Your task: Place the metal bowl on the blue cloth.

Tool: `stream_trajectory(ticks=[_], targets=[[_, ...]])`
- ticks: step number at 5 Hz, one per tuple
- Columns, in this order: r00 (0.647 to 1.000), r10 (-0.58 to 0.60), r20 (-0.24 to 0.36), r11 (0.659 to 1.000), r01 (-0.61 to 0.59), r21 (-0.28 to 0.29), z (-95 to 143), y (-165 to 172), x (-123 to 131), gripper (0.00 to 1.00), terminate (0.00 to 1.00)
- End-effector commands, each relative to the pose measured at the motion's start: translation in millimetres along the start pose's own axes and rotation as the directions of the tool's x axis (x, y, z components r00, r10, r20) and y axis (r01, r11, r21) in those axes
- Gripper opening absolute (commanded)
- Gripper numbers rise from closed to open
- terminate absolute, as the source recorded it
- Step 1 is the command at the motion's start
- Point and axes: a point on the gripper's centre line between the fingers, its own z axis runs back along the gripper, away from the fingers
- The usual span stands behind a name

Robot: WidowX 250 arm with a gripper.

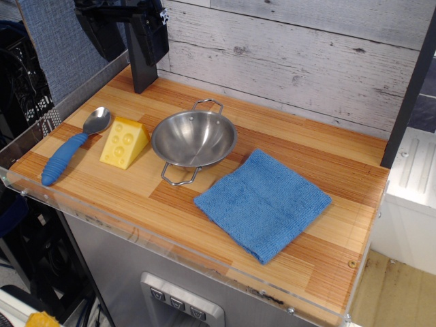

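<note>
Metal bowl [194, 138] sits upright on the wooden bench [327, 153], near the middle, its two wire loop handles pointing toward the back wall and toward the front edge. It is empty and nothing grips it. Just to its right lies the blue cloth [263, 204], spread flat and turned cornerwise; the bowl's rim comes close to the cloth's upper left edge but does not rest on it. To the bowl's left stands a yellow cheese wedge [124, 142], and farther left a spoon [71, 148] with a ribbed blue handle. The hand [143, 42] hangs at the top left, above the back corner of the bench, well apart from the bowl; it is dark and partly cut off, and its fingers are apart.
</note>
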Motion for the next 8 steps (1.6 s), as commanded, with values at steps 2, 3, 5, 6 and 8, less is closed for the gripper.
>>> stream_trajectory(ticks=[2, 3, 5, 6, 8], targets=[[0.999, -0.034, 0.0, 0.999, 0.034, -0.021, -1, -16, 2, 1.0, 0.0], [0.993, -0.118, -0.027, 0.993, 0.117, -0.026, -14, -48, 5, 1.0, 0.0], [0.974, -0.208, -0.085, 0.977, 0.211, 0.031, -72, -90, -10, 1.0, 0.0], [0.975, -0.191, -0.117, 0.979, 0.199, 0.054, -100, -80, -4, 1.0, 0.0], [0.981, -0.137, -0.14, 0.986, 0.149, 0.08, -121, -45, 24, 1.0, 0.0]])
